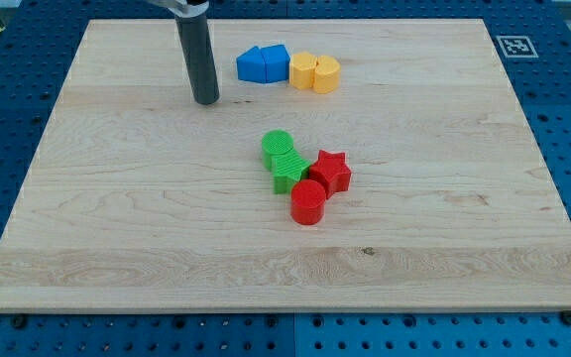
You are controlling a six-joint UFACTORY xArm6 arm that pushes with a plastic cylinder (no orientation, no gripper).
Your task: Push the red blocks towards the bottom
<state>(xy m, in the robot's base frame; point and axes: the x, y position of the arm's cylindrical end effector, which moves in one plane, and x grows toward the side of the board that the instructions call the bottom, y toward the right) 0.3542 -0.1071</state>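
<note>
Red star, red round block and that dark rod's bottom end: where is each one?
red star [332, 171], camera view, on its top face.
red cylinder [307, 201], camera view, on its round top.
my tip [206, 101], camera view, the rod's very end, up-left of the blocks.

Red star block [331, 171] and red cylinder [307, 202], seemingly touching, upright, near board centre, cylinder toward the view's bottom

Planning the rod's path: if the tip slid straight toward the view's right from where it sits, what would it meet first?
My tip would likely pass just below the blue blocks and yellow blocks; the way looks free, though depth is uncertain.
</note>
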